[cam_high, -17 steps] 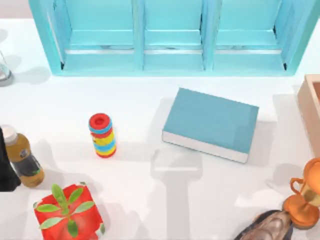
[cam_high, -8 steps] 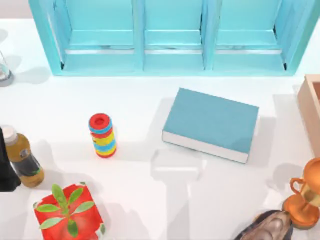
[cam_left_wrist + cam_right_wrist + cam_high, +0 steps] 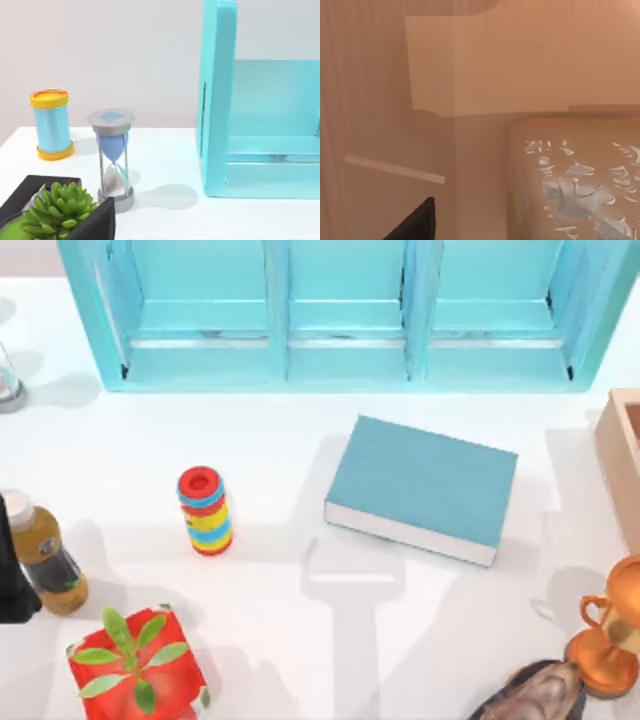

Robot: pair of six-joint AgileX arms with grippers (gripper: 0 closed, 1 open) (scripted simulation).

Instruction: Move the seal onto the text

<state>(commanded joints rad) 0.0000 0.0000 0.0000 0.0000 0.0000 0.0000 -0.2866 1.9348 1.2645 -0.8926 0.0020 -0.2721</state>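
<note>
The text is a thick teal-blue book with white page edges, lying flat right of the table's middle in the top view. The seal is a tan-brown block with a pale flecked mark on one face; it looms very close in the right wrist view, with tan wooden surfaces around it. A dark part of my right gripper juts in beside the seal. My left arm sits at the table's left edge, beside a bottle.
A teal shelf unit spans the back. A ringed toy, bottle and red plant box stand left. A wooden box, bronze trophy and shell-like lump are right. An hourglass stands near the shelf's end.
Only arm shadows shift on the table below and right of the book. The book and the other objects stay put.
</note>
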